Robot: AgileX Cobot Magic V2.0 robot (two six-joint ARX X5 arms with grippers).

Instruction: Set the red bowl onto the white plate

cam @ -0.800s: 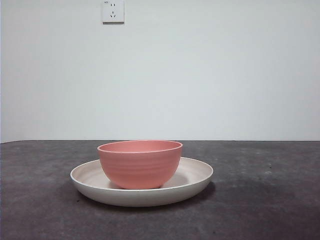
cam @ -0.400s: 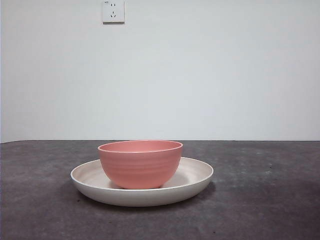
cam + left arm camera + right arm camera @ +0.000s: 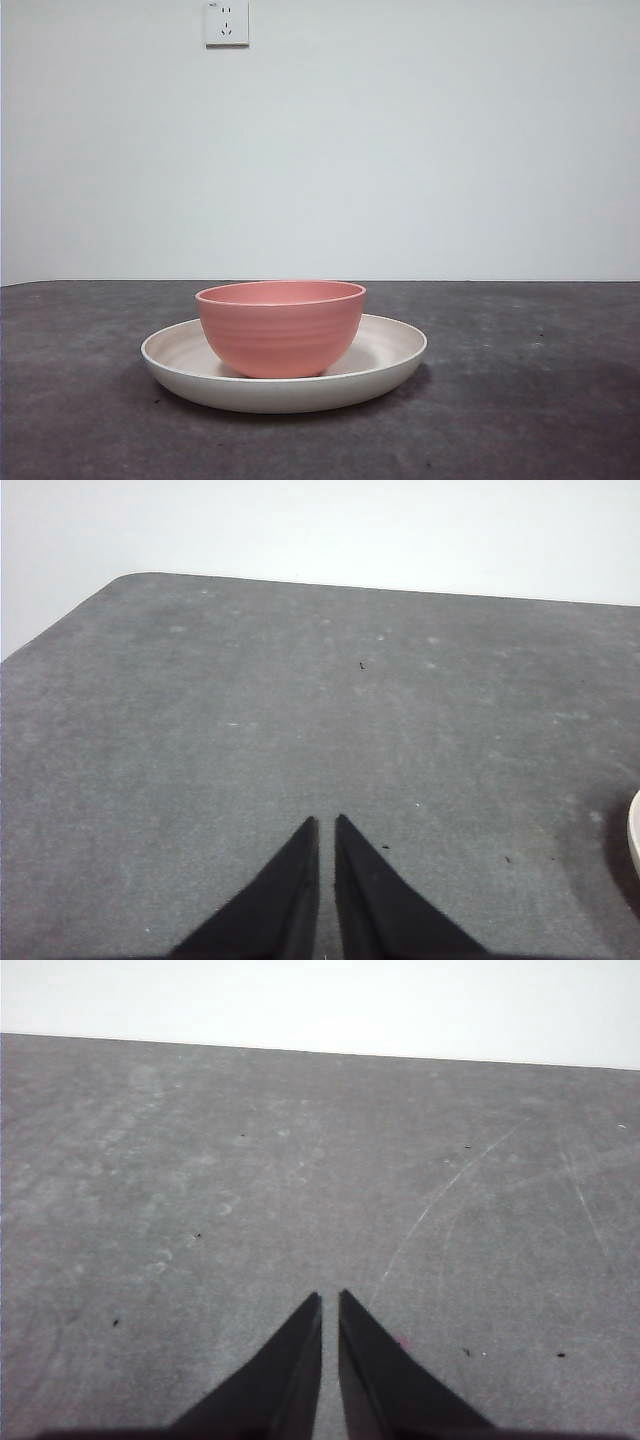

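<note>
On tabletop (image 3: 560, 420) we see red bowl (image 3: 280, 328) upright inside white plate (image 3: 390, 352). Left pincer (image 3: 326, 825) nearer plate edge; right pincer (image 3: 329, 1300) apart; both pressed together, empty.

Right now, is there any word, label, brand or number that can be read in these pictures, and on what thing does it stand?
No text can be read.
Wall socket: a tiny mark at its upper left corner, too small to read.
Red bowl: no print.
White plate: no print.
Table: only specks and scratches.
</note>
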